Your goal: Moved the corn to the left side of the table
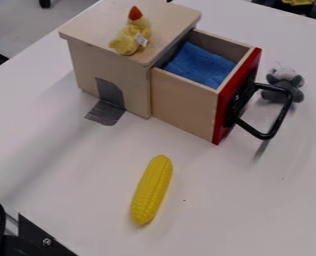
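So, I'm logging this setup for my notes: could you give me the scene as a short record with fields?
corn: yellow, lying on the white table, apart from the box
box: pale wood, dark grey patch on its side running down onto the table
drawer: pulled open, red front, black handle
in drawer: blue cloth
on box: yellow plush bird, orange-red tip
beyond handle: grey plush toy, on the table

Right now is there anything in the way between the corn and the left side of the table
Nothing visible stands between the corn and the table's left side, as the camera sees it. The wooden box with its open drawer stands farther back, off that path.
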`<state>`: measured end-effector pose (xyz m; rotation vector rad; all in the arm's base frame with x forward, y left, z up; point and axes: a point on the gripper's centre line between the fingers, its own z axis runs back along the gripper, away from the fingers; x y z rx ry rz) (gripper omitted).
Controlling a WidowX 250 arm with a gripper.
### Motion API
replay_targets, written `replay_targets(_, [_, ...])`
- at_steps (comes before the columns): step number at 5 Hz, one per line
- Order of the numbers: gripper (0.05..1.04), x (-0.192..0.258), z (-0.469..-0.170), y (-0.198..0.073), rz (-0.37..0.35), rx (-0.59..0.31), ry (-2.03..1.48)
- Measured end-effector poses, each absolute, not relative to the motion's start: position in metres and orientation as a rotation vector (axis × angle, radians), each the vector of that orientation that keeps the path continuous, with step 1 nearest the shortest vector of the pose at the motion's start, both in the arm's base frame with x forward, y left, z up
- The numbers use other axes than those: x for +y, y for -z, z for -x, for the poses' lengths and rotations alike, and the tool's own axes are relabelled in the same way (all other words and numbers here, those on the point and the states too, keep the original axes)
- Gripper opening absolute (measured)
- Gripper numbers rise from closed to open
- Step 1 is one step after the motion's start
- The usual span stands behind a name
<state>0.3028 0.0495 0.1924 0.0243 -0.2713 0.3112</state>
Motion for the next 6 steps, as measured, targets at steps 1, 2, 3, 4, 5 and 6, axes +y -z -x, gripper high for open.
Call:
replay_targets(1, [1.001,0.049,-0.302,-0.185,-0.02,-0.245,-0.314])
replay_targets(2, [1.001,0.032,-0.315,-0.179,0.023,-0.241,-0.283])
replay_targets(3, [1.001,-0.002,-0.335,-0.182,0.095,-0.283,-0.21])
replay_targets(4, [1.001,-0.032,-0.342,-0.185,0.136,-0.329,-0.153])
replay_targets(5, [1.001,-0.047,-0.313,-0.194,0.144,-0.36,-0.128])
replay_targets(6, [1.001,-0.054,-0.278,-0.181,0.105,-0.329,-0.102])
